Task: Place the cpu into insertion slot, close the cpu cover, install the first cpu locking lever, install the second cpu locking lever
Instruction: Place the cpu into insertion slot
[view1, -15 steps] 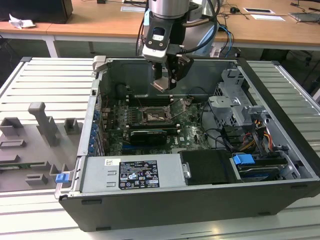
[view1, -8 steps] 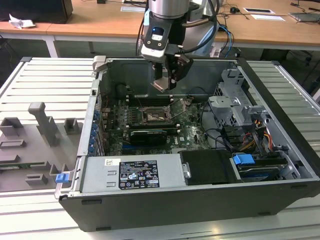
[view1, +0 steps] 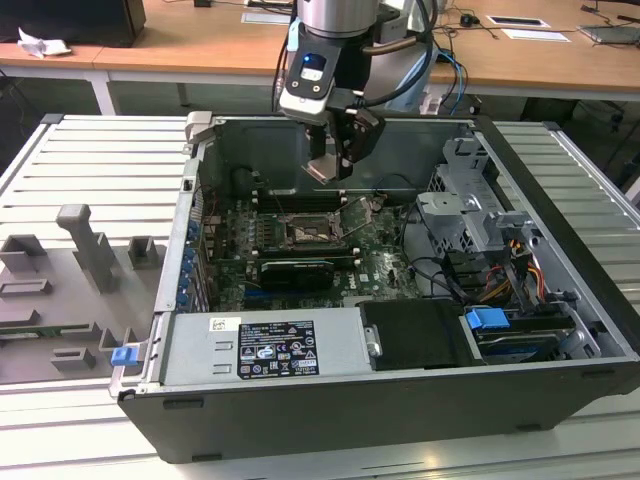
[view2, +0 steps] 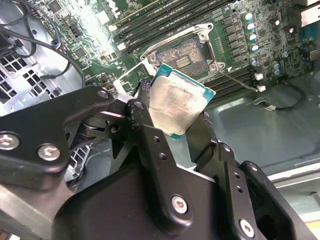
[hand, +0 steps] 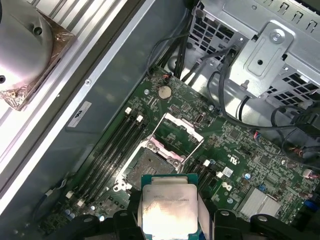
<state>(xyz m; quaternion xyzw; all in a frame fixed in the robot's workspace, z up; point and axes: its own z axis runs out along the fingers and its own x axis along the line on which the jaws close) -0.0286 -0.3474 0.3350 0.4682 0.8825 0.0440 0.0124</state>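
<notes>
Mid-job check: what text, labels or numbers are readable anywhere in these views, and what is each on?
Nothing can be quoted; all print is too small to read.
White label on the power supply: dense print and logos, unreadable.
Top of the cpu, clamped in the gripper: faint markings, unreadable.
Sticker on the case wall: unreadable.
Green circuit board: tiny white lettering, unreadable.

Soft, even room light from above brightens the slatted table (view1: 110, 160) in the exterior view but leaves the inside of the computer case (view1: 330, 420) dim and shadowed, while hard glare whitens the circuit board (view2: 95, 22) in the second wrist view and the cpu (hand: 167, 212) gleams pale in the first wrist view.
</notes>
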